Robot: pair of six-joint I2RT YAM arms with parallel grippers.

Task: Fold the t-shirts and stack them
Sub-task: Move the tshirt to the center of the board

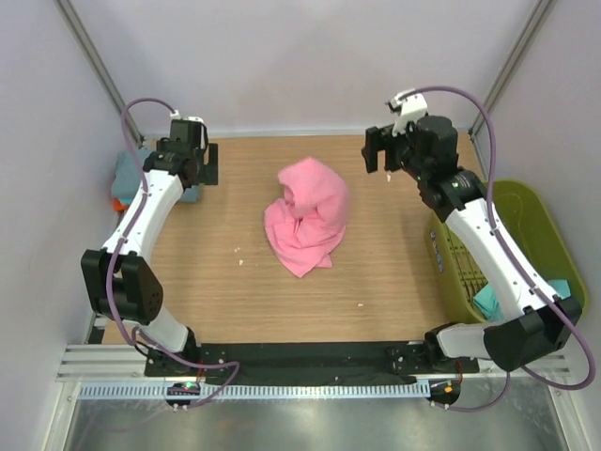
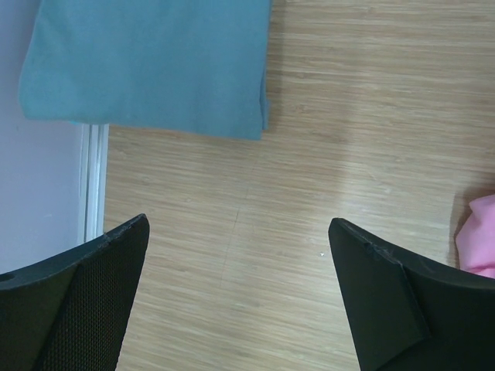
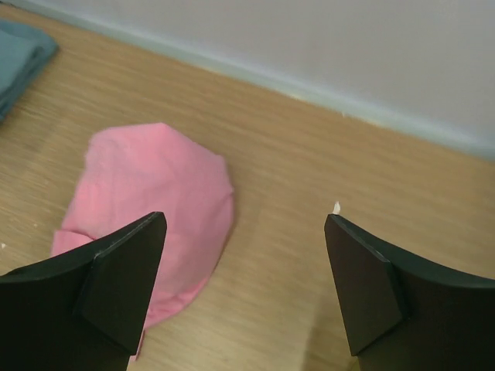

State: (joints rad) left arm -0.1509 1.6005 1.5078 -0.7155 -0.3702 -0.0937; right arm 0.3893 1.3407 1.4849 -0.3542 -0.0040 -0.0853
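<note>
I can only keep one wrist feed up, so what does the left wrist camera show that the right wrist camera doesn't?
Left wrist only: the open left gripper, the teal shirt folded and close, a white strip edging the table. Right wrist only: the open right gripper, the back wall, most of the crumpled pink shirt. Both: the table, a bit of each shirt.

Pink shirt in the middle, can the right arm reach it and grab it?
Probably yes. The pink shirt lies crumpled on the table, and the right gripper hovers near it, jaws open and empty. Nothing stands in between.
</note>
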